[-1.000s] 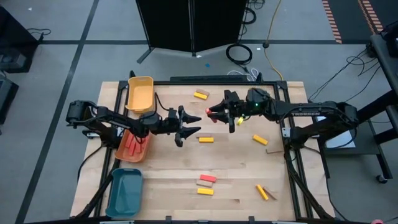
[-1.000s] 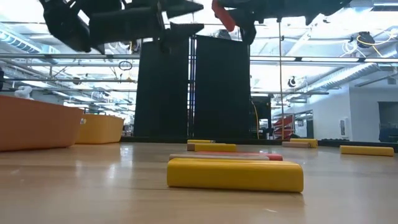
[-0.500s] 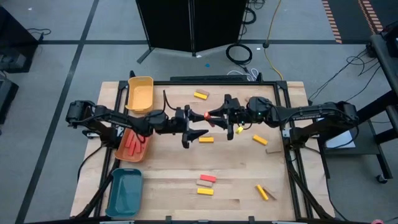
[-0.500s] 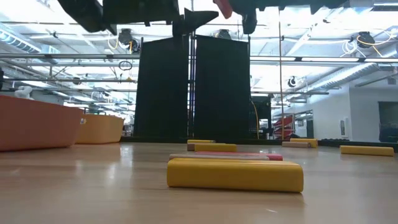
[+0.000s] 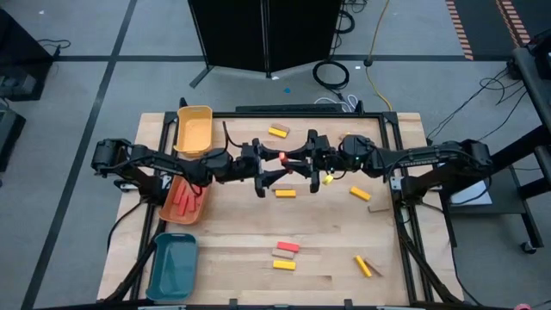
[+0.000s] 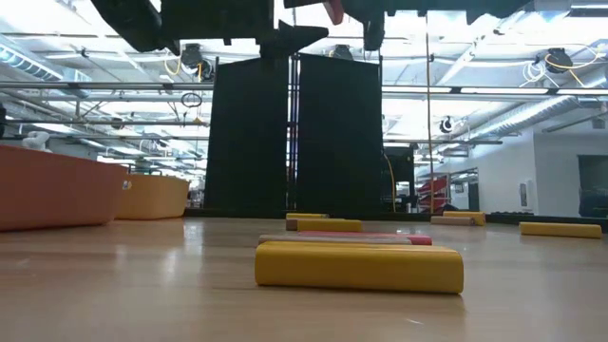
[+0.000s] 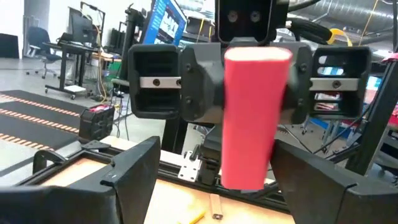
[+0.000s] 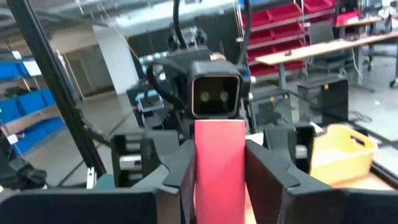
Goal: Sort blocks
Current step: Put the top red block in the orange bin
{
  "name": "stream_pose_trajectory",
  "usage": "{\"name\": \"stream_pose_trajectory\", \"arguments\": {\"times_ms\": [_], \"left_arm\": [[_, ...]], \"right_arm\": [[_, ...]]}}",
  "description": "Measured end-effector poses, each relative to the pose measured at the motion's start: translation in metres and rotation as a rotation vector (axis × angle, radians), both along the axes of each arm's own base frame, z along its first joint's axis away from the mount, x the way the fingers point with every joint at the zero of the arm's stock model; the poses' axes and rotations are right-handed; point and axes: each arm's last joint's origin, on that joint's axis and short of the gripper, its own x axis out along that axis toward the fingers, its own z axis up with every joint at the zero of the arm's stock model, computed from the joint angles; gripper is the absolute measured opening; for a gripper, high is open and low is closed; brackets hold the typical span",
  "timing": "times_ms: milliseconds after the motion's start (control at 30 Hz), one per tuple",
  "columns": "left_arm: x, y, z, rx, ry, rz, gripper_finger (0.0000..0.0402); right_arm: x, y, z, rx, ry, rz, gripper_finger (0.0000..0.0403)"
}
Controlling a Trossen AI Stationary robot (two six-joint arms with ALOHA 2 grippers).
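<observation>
High view: right gripper clamps a red block mid-air; left gripper gapes around it, touching nothing. Orange tray behind left gripper holds reds. Loose blocks remain below. Sorting looks unfinished.

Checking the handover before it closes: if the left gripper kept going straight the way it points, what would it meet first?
Most likely the red block held by the right gripper. The left gripper is open, its fingers either side of the block's line. Behind the block is the right gripper's body. The exact gap is unclear.
</observation>
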Motion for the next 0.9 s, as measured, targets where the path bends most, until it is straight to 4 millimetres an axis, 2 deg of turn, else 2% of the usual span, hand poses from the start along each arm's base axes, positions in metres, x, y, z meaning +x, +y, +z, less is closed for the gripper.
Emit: {"name": "stream_pose_trajectory", "arguments": {"times_ms": [300, 600, 733, 900], "left_arm": [[0.000, 0.001, 0.000, 0.030, 0.003, -0.013, 0.0295], [0.000, 0.000, 0.000, 0.061, 0.003, -0.011, 0.0292], [0.000, 0.000, 0.000, 0.082, 0.005, -0.008, 0.0264], [0.000, 0.000, 0.000, 0.083, 0.005, -0.012, 0.0193]], "right_arm": [[0.014, -0.003, -0.011, 0.026, -0.043, 0.001, 0.0100], [0.014, -0.003, -0.011, 0.026, -0.041, 0.004, 0.0100], [0.014, -0.003, -0.011, 0.026, -0.041, 0.004, 0.0100], [0.014, -0.003, -0.011, 0.023, -0.041, 0.003, 0.0100]]}}
